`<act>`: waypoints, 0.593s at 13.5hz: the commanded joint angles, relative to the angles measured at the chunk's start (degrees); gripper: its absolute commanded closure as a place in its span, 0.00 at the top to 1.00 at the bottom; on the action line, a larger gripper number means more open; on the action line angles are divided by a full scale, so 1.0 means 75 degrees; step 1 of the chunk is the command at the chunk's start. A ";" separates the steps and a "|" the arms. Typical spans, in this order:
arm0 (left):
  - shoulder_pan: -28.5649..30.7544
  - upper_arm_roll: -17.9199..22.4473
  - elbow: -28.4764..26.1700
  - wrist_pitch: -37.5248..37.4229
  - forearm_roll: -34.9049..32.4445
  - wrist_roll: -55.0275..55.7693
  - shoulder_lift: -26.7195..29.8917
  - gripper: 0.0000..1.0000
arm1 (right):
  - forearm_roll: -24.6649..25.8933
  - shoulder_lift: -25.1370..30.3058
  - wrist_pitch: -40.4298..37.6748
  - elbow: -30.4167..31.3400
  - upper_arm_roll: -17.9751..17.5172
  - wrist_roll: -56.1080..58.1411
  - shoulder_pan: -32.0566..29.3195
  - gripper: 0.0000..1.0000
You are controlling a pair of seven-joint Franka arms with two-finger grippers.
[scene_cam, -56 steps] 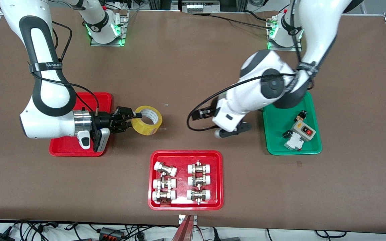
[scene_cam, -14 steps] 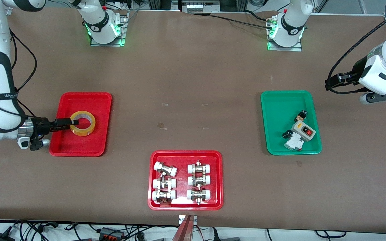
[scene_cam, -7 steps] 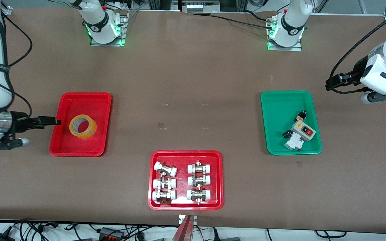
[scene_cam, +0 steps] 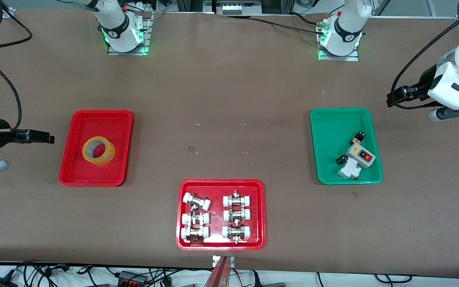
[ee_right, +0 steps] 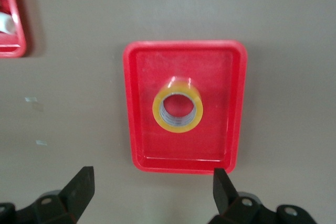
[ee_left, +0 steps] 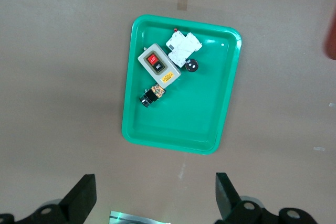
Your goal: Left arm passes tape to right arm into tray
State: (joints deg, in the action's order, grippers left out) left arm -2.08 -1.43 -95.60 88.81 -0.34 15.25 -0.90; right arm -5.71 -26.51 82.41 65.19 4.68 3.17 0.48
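Observation:
The yellow tape roll [scene_cam: 98, 150] lies flat in the red tray [scene_cam: 94, 177] at the right arm's end of the table; it also shows in the right wrist view [ee_right: 178, 110] in the tray [ee_right: 184, 163]. My right gripper [scene_cam: 46, 138] is open and empty, up over the bare table beside that tray at the view's edge; its fingers [ee_right: 79, 187] stand wide apart. My left gripper [scene_cam: 397, 97] is open and empty, raised over the table beside the green tray at the left arm's end; its fingers [ee_left: 81, 198] are spread.
A green tray [scene_cam: 327, 175] holds a grey switch box [scene_cam: 360, 154] and small electrical parts. A second red tray [scene_cam: 217, 245] with several white-capped metal fittings lies nearest the front camera, mid-table. The arm bases stand along the table's top edge.
My right gripper let go of the tape in the red tray, then drew back and up away from it. My left arm withdrew early to its end of the table and has barely moved since.

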 commanded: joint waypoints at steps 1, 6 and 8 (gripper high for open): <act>-0.0121 0.0085 -0.0215 0.0112 0.0104 -0.0158 0.0238 1.00 | 0.0163 -0.0145 -0.0160 -0.0477 0.0008 -0.0176 0.0041 1.00; -0.0121 0.0073 -0.0203 0.0112 0.0104 -0.0158 0.0238 1.00 | 0.0702 0.0519 0.1171 0.0443 -0.0003 -0.0599 0.0205 1.00; -0.0121 0.0073 -0.0203 0.0112 0.0104 -0.0158 0.0238 1.00 | 0.0785 0.1270 0.2320 0.1709 -0.0003 -0.0575 0.0193 1.00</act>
State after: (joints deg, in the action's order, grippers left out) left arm -2.45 -1.47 -95.60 88.91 -0.28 15.24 -0.85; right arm -0.98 -24.27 93.23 67.18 4.73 -0.19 1.71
